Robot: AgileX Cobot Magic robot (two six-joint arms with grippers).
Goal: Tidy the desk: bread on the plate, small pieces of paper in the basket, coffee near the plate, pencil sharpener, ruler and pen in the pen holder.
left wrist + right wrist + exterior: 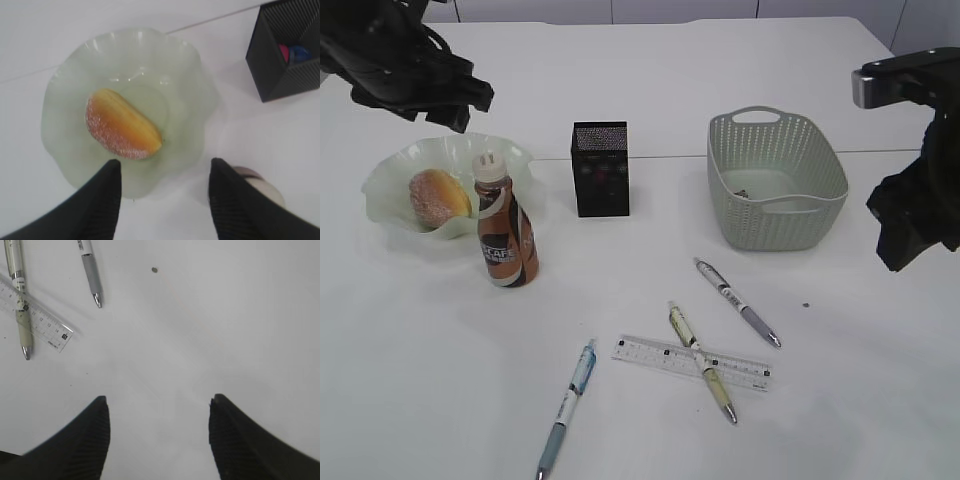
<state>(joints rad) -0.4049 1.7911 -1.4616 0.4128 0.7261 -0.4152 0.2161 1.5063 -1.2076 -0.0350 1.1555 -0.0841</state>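
The bread was seen lying in the plate at the left of the desk, and the coffee was stood upright just beside the plate's front rim. In the left wrist view, pink and blue items were glimpsed inside the pen holder, though they could not be identified. A small dark thing was made out on the floor of the basket; what it was could not be told. The ruler was left flat on the desk with a yellow-green pen laid across it, a grey pen nearby and a blue pen further left. The left gripper was held spread and empty above the plate's edge. The right gripper was likewise held apart, with nothing grasped, over bare desk.
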